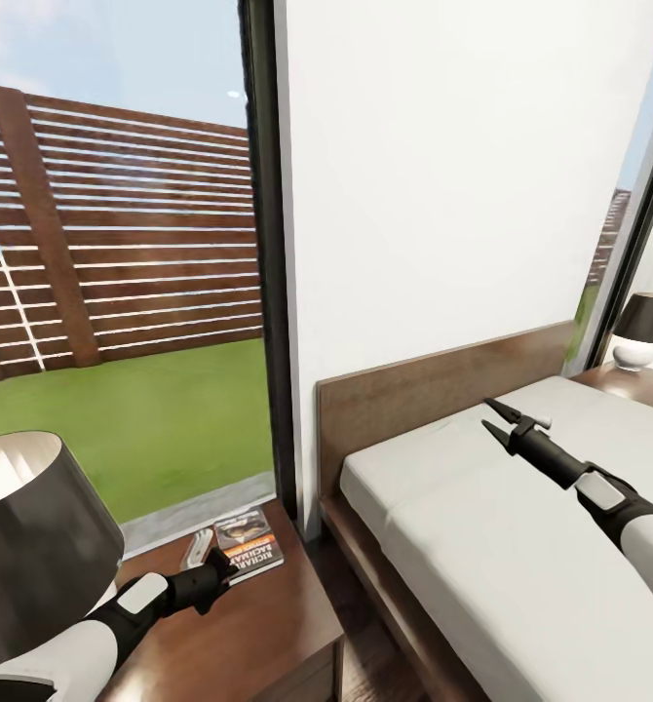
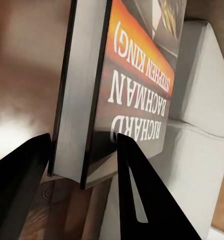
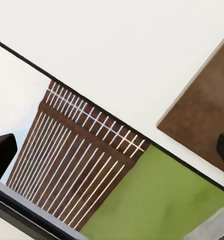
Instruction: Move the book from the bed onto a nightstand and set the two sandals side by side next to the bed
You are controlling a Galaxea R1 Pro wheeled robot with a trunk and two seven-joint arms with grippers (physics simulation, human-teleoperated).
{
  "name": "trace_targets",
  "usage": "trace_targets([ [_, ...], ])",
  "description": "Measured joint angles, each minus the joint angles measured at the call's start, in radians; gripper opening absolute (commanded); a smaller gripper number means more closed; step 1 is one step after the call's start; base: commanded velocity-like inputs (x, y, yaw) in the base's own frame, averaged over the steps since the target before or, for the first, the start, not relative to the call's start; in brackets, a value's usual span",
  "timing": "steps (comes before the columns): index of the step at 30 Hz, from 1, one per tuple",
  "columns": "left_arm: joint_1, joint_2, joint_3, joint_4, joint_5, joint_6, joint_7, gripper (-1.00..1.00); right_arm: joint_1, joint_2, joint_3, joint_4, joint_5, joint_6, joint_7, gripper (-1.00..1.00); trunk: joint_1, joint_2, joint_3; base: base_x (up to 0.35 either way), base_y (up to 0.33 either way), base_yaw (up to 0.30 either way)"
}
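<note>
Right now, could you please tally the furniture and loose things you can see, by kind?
Dark-shaded table lamps: 2
Dark brown wooden nightstands: 2
Brown-framed bed with off-white mattress: 1
Orange-covered Richard Bachman book: 1
Total: 6

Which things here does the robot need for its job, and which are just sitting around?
For the job:
- book, held between the left gripper fingers over the nightstand
- bed
- right gripper, open above the bed

Just sitting around:
- near lamp
- far lamp
- fence and grass outside
</note>
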Motion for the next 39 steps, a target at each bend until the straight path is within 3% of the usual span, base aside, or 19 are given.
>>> trace_targets([
  [5,0.000,-0.002,-0.001,0.000,0.000,-0.002,0.001,-1.00,0.007,-0.011,0.000,-0.006,0.000,0.001,0.038,1.00,0.000,0.000,0.000,0.000,0.000,0.000],
  [9,0.000,-0.005,-0.004,0.000,-0.002,-0.014,0.005,-1.00,0.014,-0.040,0.009,-0.012,0.012,0.000,0.144,1.00,0.000,0.000,0.000,0.000,0.000,0.000],
  [12,0.000,-0.006,-0.005,0.000,-0.003,-0.022,0.023,-1.00,0.024,-0.072,0.026,-0.017,0.059,-0.009,0.238,1.00,0.000,0.000,0.000,0.000,0.000,0.000],
  [17,0.000,-0.008,-0.005,-0.001,-0.003,-0.028,0.069,-1.00,0.059,-0.114,0.034,-0.054,0.110,-0.045,0.303,1.00,0.000,0.000,0.000,0.000,0.000,0.000],
  [26,0.000,-0.012,-0.002,-0.001,-0.003,-0.051,0.118,-1.00,0.144,-0.157,0.037,-0.184,0.125,-0.025,0.327,1.00,0.000,0.000,0.000,0.000,0.000,0.000],
  [39,0.000,-0.051,-0.005,-0.003,-0.001,-0.111,0.189,-1.00,0.159,-0.168,0.036,-0.206,0.128,-0.012,0.329,1.00,0.000,0.000,0.000,0.000,0.000,0.000],
])
